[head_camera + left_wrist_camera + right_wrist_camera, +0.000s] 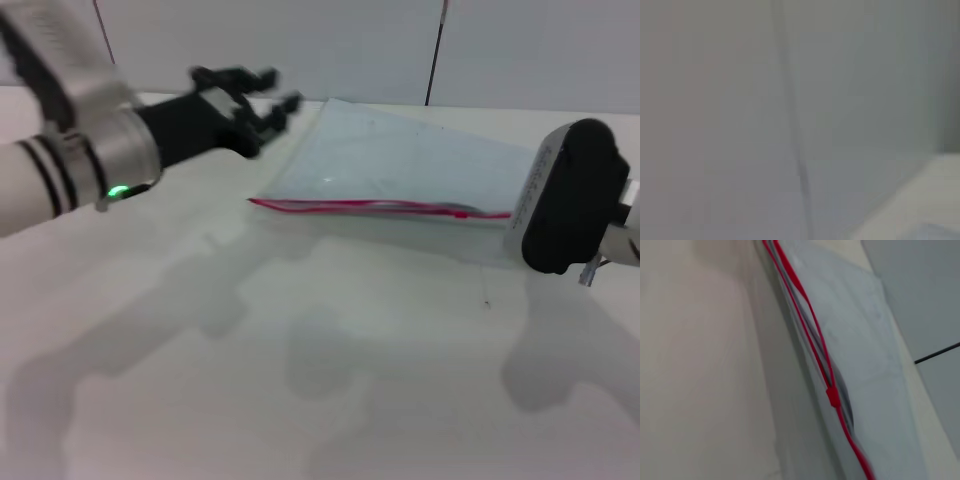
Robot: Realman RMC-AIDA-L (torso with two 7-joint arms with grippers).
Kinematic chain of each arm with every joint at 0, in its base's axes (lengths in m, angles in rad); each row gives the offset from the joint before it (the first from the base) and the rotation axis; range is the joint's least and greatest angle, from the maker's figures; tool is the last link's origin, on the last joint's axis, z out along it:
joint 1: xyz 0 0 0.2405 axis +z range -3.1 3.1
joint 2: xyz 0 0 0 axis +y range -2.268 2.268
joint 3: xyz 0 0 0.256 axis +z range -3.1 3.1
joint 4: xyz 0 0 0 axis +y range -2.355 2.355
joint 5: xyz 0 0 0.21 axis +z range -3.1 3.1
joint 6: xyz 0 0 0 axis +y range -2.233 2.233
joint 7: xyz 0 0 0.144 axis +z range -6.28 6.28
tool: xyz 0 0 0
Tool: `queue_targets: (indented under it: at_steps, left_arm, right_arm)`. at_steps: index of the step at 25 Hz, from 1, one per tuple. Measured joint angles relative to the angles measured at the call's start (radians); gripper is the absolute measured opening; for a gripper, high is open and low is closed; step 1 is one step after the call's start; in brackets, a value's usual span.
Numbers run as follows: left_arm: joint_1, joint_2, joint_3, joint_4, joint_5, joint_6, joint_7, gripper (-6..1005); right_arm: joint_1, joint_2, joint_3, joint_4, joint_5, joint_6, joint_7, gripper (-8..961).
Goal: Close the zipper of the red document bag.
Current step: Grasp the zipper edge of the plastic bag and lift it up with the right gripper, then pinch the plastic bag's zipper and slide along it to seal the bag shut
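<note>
— Two arms over one white surface (330, 380); how much room in front?
— Plenty: the near half lies bare. Farther back, the red document bag (400, 160) lies flat, zipper (380, 207) along its near edge, slider (832, 396) partway, a gap showing beside it.
— End effectors?
— Left end effector (262, 100), fingers spread apart, hovers just beside the bag's left corner. Right end effector (570, 195) sits at the zipper's right end; fingers hidden, cannot tell.
— Beyond?
— Pale wall (300, 40).

We see bare table (300, 380) at 6 o'clock of red document bag (400, 160), free to pass | left gripper (262, 100) over bag's 9 o'clock corner | right gripper (570, 195) blocks zipper (380, 207) end at 3 o'clock | wall (300, 40) close at 12.
</note>
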Motion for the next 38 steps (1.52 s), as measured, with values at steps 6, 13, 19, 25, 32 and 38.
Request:
queue_targets:
  at_steps: [6,13,19,25,32,38]
  left_arm:
    - [-0.015,-0.006,-0.001,0.134,0.286,-0.019,-0.16,401]
    - [-0.03,-0.046,0.003,0.244,0.527,-0.052,-0.227,401]
    - [-0.065,-0.06,0.042,0.25,0.589,-0.053,-0.227,401]
    - [-0.081,-0.062,0.053,0.256,0.639,-0.054,-0.23,420]
    - [-0.093,-0.062,0.089,0.254,0.648,-0.05,-0.222,454]
    - [-0.103,-0.061,0.103,0.248,0.649,-0.036,-0.218,473]
  right_arm:
    - [-0.003,0.002,-0.004,-0.017,0.001,-0.001,0.03,48]
    - [0.0,0.003,-0.023,-0.032,0.002,-0.007,0.052,47]
    - [-0.005,0.003,-0.033,-0.066,0.002,-0.008,0.062,47]
    - [-0.001,0.003,-0.044,-0.08,0.002,-0.027,0.068,47]
    - [-0.005,0.003,-0.047,-0.12,0.002,-0.038,0.069,47]
    - [-0.007,0.003,-0.051,-0.14,0.002,-0.051,0.069,47]
